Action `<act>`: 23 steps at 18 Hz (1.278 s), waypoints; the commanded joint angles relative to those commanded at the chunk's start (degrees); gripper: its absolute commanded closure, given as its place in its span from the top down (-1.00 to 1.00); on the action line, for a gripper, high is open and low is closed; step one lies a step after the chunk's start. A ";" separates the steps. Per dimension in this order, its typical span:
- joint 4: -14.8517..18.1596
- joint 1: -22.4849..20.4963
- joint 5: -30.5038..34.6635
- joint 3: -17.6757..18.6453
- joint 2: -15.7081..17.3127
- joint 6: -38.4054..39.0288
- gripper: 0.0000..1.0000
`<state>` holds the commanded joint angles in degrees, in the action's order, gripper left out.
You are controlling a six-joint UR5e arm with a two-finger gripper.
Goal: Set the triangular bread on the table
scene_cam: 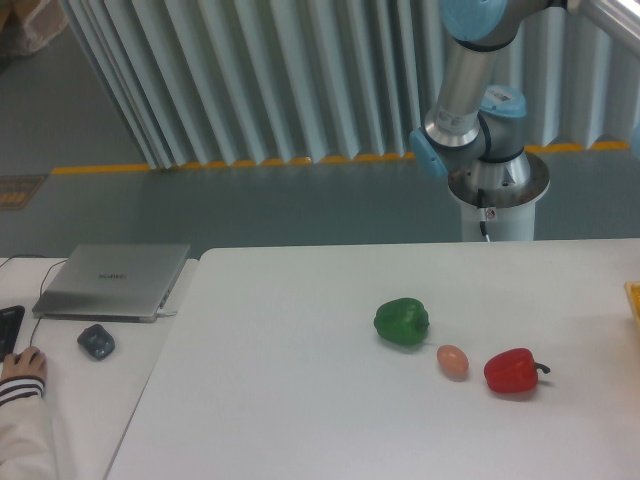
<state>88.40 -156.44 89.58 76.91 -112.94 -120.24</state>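
White table fills the lower frame; right of centre on it lie a green pepper, a peach egg just beside it and a red pepper next to the egg. The arm's base and joints rise at upper right; its gripper is out of frame, so its opening cannot be told. No triangular bread shows. At left sit a closed grey laptop and a mouse
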 joint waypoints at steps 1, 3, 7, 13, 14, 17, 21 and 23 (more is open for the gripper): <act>1.32 -0.17 -1.58 -0.18 0.52 0.09 -0.72; 3.43 -0.18 -2.48 -0.27 1.58 1.05 -0.72; 6.96 2.37 -4.32 -0.01 3.33 6.15 -0.72; 6.88 7.20 -5.38 6.04 6.06 11.87 -0.71; 7.05 7.73 -5.55 6.32 6.15 12.04 -0.71; 6.87 10.28 -5.29 8.95 7.38 16.78 -0.70; 6.87 12.56 -5.56 10.89 7.74 20.21 -0.63; 6.87 14.49 -5.38 11.76 7.47 21.53 -0.63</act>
<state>95.27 -141.95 84.20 88.68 -105.47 -98.71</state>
